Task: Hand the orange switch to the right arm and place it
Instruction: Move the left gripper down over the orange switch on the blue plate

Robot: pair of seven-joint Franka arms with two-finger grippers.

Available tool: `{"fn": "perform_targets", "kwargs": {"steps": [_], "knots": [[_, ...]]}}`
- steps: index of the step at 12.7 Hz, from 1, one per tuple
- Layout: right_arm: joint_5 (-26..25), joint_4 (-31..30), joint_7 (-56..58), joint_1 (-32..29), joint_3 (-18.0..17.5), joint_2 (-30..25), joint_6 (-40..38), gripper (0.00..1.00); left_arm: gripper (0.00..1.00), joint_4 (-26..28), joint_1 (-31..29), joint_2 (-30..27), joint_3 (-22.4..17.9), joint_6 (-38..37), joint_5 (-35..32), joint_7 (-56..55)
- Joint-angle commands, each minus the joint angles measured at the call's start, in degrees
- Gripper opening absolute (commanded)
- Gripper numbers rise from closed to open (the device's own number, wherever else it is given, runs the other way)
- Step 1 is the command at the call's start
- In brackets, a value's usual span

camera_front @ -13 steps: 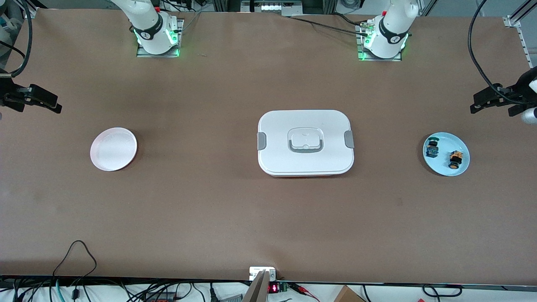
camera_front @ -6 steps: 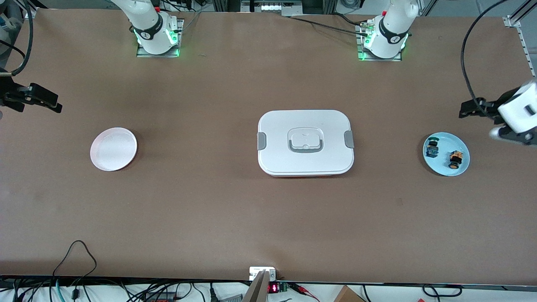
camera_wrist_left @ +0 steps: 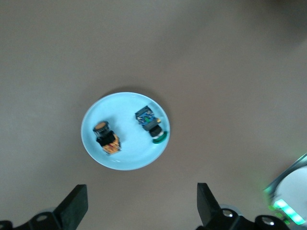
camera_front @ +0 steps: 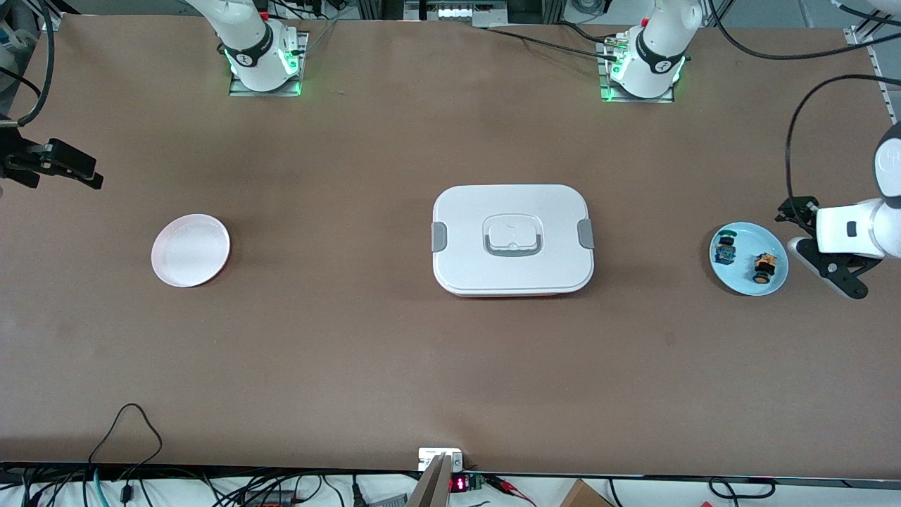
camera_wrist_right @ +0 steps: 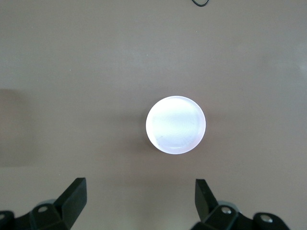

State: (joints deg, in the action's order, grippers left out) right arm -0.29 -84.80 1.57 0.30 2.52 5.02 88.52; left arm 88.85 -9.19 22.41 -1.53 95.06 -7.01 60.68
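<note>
Robotics lab. Two white robot arm bases (camera_front: pixel 264 60) (camera_front: pixel 644 67) bolted to brown table (camera_front: pixel 394 352), green status lights glowing. Loose cables (camera_front: pixel 127 429) and electronics along near table edge. Aluminium framing (camera_front: pixel 869 32) at corner.

The orange switch (camera_front: pixel 764 267) (camera_wrist_left: pixel 106 138), black-bodied with an orange cap, lay on its side on the light-blue plate (camera_front: pixel 773 285) (camera_wrist_left: pixel 127 160) at the left arm's end.

High front camera facing both bases, left wrist view looking down on blue plate (camera_wrist_left: pixel 125 155), right wrist over white plate (camera_wrist_right: pixel 176 125)
</note>
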Motion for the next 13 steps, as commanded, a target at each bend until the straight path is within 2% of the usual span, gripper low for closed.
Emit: {"fn": "perform_targets", "kwargs": {"steps": [1,5,9,13], "knots": [[0.3,1.0,1.0,-0.2,0.0,0.1,-1.0,1.00,1.00,-0.3,-4.9,4.0,0.9,5.3,-0.2,21.7],[0.3,1.0,1.0,-0.2,-0.1,0.1,-1.0,1.00,1.00,1.1,-5.0,5.0,1.1,11.5,-0.2,43.6],[0.6,1.0,0.7,-0.1,-0.1,0.1,-0.9,1.00,1.00,4.1,-5.8,6.2,2.0,18.4,3.3,64.2],[0.6,1.0,0.7,-0.2,0.0,0.1,-0.9,1.00,1.00,5.1,-8.0,7.5,1.9,19.5,3.9,68.0]]}}
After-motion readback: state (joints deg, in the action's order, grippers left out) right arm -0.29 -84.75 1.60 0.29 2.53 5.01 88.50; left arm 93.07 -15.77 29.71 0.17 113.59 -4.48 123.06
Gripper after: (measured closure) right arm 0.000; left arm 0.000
